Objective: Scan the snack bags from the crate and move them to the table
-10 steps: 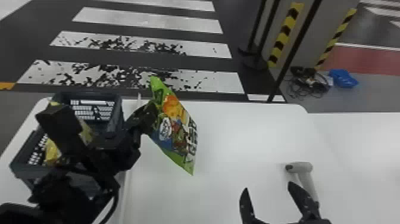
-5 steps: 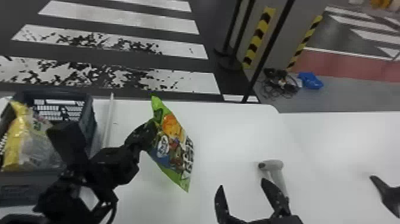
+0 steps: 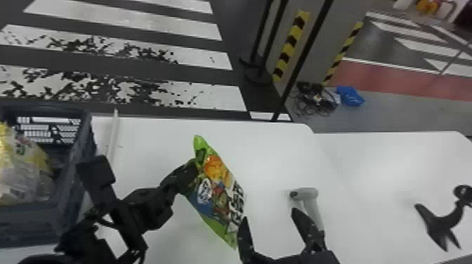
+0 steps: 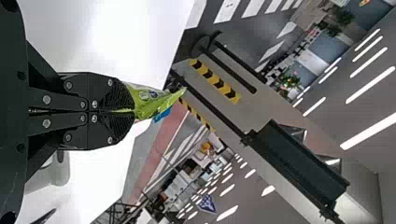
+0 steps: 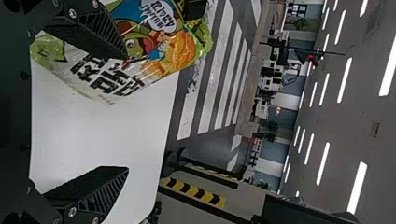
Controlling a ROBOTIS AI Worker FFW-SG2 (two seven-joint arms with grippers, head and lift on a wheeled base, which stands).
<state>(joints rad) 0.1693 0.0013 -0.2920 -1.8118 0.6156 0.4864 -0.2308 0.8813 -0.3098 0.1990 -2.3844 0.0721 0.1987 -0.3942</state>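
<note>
Left pincer [image 3: 199,159]: clenched on the upper part of the green bag [image 3: 219,196], which hangs tilted above the worktop [image 3: 267,154]. Right pincer [image 3: 269,216]: released, fingers parted, one at the bag's lower end; contact cannot be determined. Scanner [image 3: 309,193]: lying on the worktop, near the right pincer. Crate [image 3: 83,154]: at the left, yellow bag [image 3: 26,168] inside.

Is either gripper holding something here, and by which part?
The left gripper pinches the green snack bag near its top corner, along the edge on the head view's left. The right gripper is open and holds nothing.
</note>
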